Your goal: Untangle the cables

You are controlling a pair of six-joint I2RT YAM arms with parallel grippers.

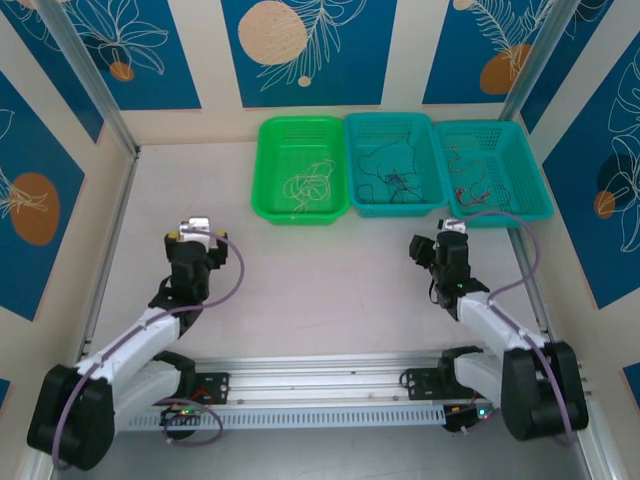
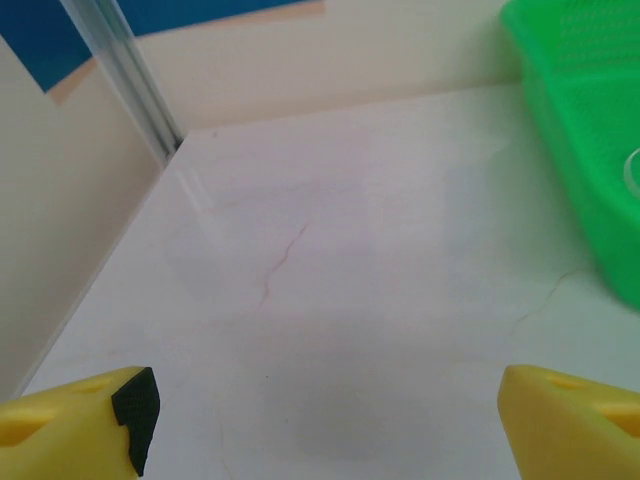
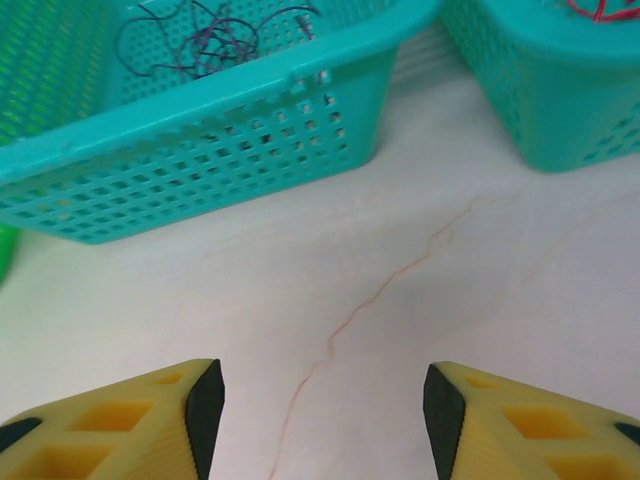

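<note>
The cables lie sorted in three baskets at the back of the table. Beige cables point(image 1: 312, 185) sit in the green basket point(image 1: 262, 180), dark purple cables point(image 1: 395, 180) point(image 3: 205, 35) in the middle teal basket point(image 1: 395, 208) point(image 3: 200, 180), and red cables point(image 1: 470, 188) point(image 3: 600, 10) in the right teal basket point(image 1: 538, 180) point(image 3: 560, 110). My left gripper point(image 1: 195, 228) point(image 2: 325, 420) hangs open over bare table, left of the green basket point(image 2: 590, 130). Just short of the middle basket, my right gripper point(image 1: 452, 228) point(image 3: 322, 420) is open with nothing between its fingers.
The tabletop point(image 1: 320, 280) is pale marble with thin reddish veins point(image 3: 400, 270). Aluminium posts point(image 1: 85, 75) point(image 2: 125, 75) and patterned walls close in the left, right and back. A rail point(image 1: 320, 385) with both arm bases runs along the near edge.
</note>
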